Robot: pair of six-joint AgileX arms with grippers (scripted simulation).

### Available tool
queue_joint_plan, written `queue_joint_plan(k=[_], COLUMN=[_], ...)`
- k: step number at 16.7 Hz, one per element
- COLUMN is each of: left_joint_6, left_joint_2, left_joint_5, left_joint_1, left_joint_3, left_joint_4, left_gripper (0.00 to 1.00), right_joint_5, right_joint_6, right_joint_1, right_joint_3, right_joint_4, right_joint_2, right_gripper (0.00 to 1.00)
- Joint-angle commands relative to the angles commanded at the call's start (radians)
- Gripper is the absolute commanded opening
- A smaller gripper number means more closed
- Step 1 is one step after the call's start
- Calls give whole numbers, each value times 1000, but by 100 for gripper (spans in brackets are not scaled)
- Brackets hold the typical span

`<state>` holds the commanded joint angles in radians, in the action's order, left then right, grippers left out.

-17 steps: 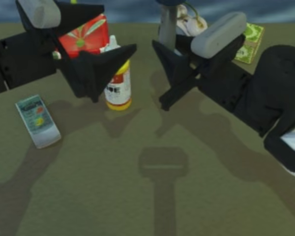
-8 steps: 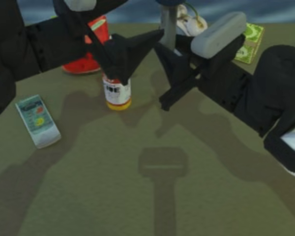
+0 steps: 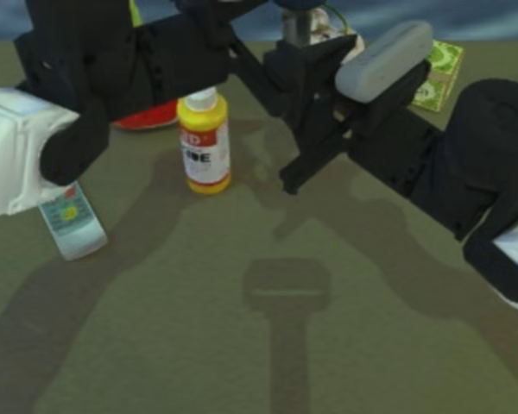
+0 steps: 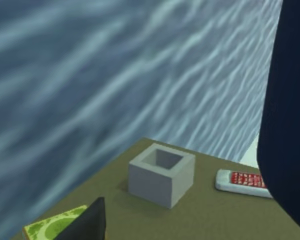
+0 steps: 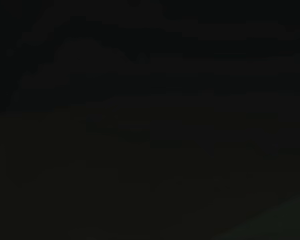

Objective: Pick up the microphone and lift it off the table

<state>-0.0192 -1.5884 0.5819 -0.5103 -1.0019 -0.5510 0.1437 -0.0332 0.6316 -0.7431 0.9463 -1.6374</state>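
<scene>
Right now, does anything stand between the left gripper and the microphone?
Nothing visible does: the left gripper is beside the navy-headed grey-handled microphone. The right gripper holds the microphone up by its handle.

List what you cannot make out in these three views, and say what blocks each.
Microphone: top view, head cut by the upper edge, handle partly behind the arms.
Left tool: top view, merges with the dark arms; contact with the microphone unclear.
Remote: top view, upper part under the left arm.
Right wrist view: dark; that arm holds the microphone up in the middle.
</scene>
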Motion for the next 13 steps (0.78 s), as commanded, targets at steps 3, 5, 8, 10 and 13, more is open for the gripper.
queue_joint_plan(k=[3, 5, 8, 10, 13], left_joint_6=[0, 0, 0, 0, 0], left_joint_2=[0, 0, 0, 0, 0], left_joint_5=[0, 0, 0, 0, 0], left_joint_1=[0, 0, 0, 0, 0], left_joint_3=[0, 0, 0, 0, 0], left_joint_4=[0, 0, 0, 0, 0], left_gripper=[92, 77, 55, 40, 17], right_joint_5=[0, 0, 0, 0, 0], right_joint_6=[0, 0, 0, 0, 0], right_joint_1=[0, 0, 0, 0, 0], right_joint_3=[0, 0, 0, 0, 0], right_joint_4=[0, 0, 0, 0, 0], right_joint_2=[0, 0, 0, 0, 0], right_gripper=[0, 0, 0, 0, 0])
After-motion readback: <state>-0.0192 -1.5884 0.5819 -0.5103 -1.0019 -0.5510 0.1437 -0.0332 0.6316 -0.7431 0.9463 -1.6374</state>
